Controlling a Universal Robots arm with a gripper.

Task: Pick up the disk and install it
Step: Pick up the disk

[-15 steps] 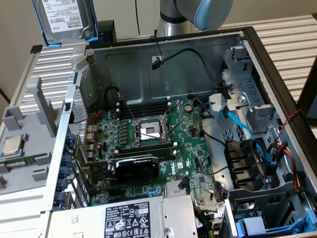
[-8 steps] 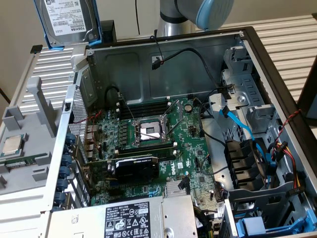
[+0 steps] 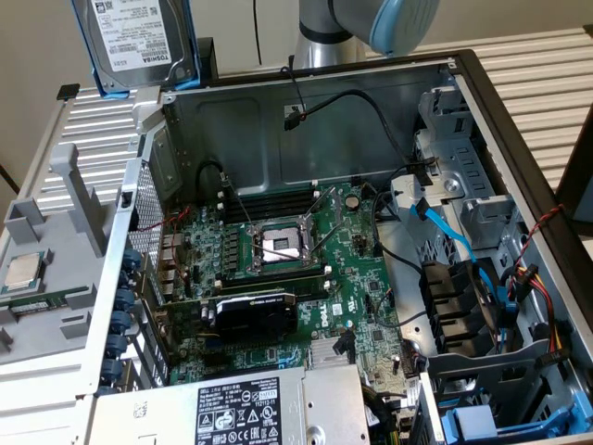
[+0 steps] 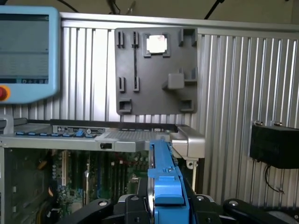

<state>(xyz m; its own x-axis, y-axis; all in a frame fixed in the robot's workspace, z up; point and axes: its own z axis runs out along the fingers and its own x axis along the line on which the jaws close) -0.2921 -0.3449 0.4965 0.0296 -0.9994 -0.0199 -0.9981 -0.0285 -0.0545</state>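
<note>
Pickup done: your fingers (image 4: 135,210) sit clamped on the disk (image 3: 144,42), upper left of ext. view, up over the case (image 3: 306,120) corner. Install not yet done; disk's outside the case.

This is a robotics lab or test workshop set up for computer assembly. An opened computer case (image 3: 241,120) lies on its side on a ribbed metal surface (image 3: 528,65), with its circuit board (image 3: 361,324), loose cables (image 3: 440,222) and power box (image 3: 250,403) exposed. Beside the case, a grey moulded holder (image 3: 56,222) keeps a small chip (image 3: 23,271) in a fitted pocket. A robot arm (image 3: 371,23) stands behind the case, and its claw (image 4: 167,204) grips a hard drive (image 3: 139,37) in a blue frame. The wrist view catches what looks like a control tablet (image 4: 25,51) with a red button (image 4: 2,93), though it is partly cut off.
</note>
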